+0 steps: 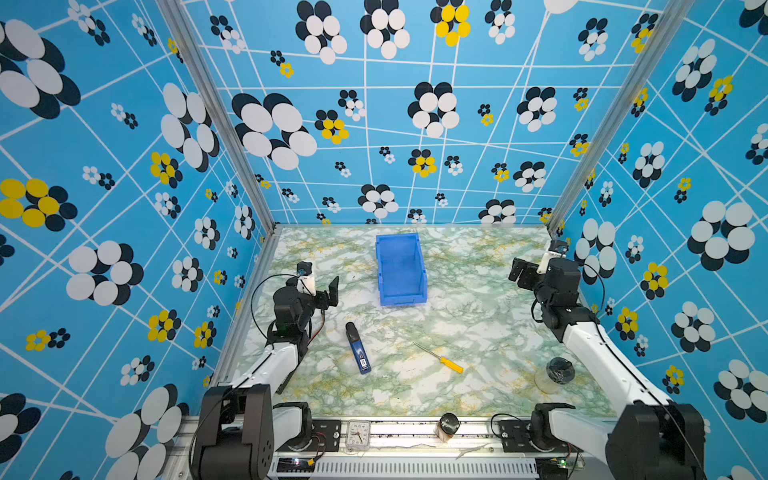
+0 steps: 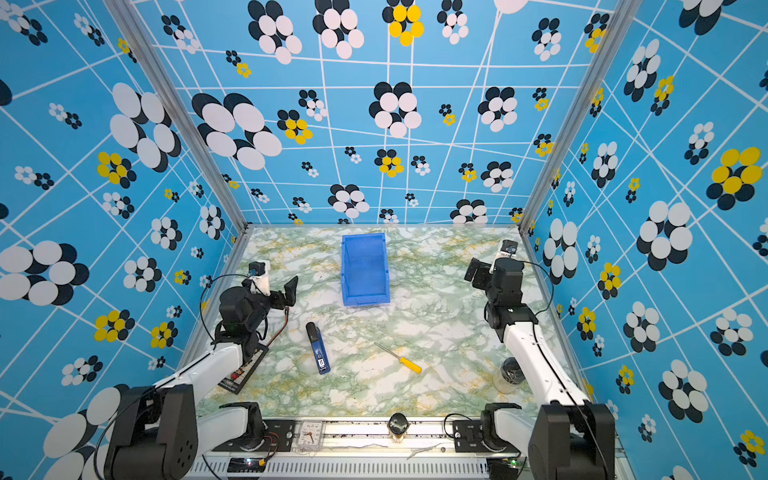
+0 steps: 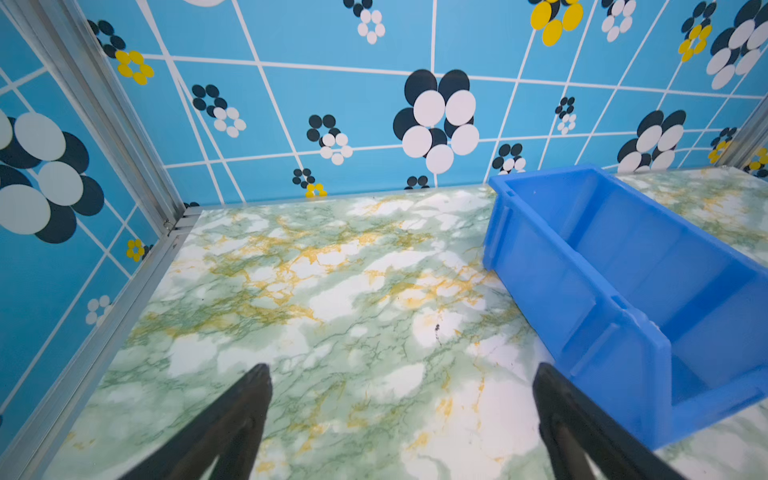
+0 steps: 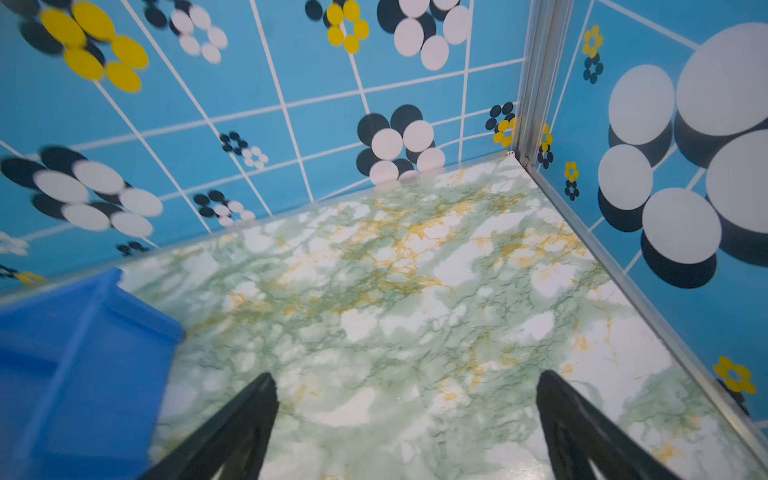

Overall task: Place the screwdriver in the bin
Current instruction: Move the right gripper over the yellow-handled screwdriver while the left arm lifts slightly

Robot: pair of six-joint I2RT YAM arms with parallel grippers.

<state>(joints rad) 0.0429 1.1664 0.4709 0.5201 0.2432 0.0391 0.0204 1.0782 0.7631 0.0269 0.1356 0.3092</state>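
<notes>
Screwdriver (image 1: 439, 358) lies flat on the marble table (image 1: 478, 316), front-centre, well apart from the bin (image 1: 400, 270) — shaft pointing back-left. Bin sits mid-back, nothing visible inside it. Blue-and-black device (image 1: 358, 348) lies left of the screwdriver. Clear jar (image 1: 555, 376) at right by the arm, dark contents. Left gripper (image 3: 402, 419) jaws wide, empty — right gripper (image 4: 405, 424) jaws wide, empty.
</notes>
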